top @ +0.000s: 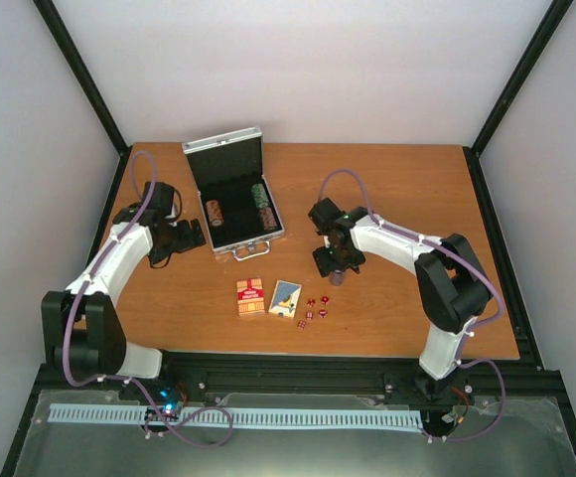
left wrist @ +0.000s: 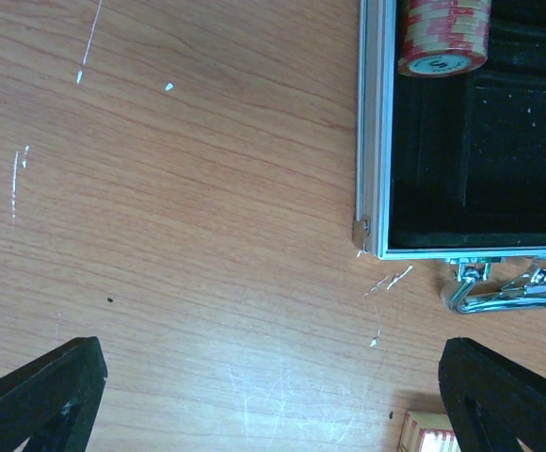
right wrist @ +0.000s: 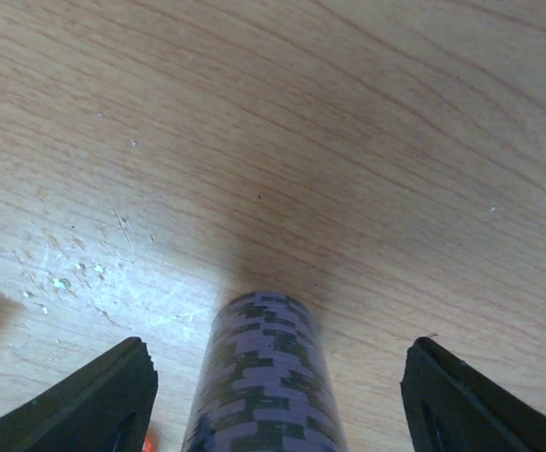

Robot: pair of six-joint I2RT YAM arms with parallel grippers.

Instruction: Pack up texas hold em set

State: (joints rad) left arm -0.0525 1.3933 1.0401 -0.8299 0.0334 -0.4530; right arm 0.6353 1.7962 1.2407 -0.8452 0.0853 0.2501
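The silver briefcase (top: pixel 234 195) lies open on the table with chip stacks in its black lining: an orange one (top: pixel 215 213) (left wrist: pixel 442 33), a green one (top: pixel 259 194) and a red one (top: pixel 268 220). A purple-and-black chip stack (right wrist: pixel 264 377) (top: pixel 336 279) stands between the fingers of my right gripper (right wrist: pixel 273 405) (top: pixel 335 266); the jaws are open, with a gap on each side of the stack. My left gripper (left wrist: pixel 273 405) (top: pixel 184 237) is open and empty over bare wood, left of the case's front corner (left wrist: pixel 367 226). The red deck (top: pixel 251 297), the blue-yellow deck (top: pixel 285 298) and the tiny red dice (top: pixel 314 308) lie in front of the case.
The case's lid stands up at the back (top: pixel 222 142) and its metal handle (left wrist: pixel 508 294) sticks out at the front. A corner of the red deck (left wrist: pixel 424 435) shows by my left gripper's right finger. Black frame posts edge the wooden table (top: pixel 417 189).
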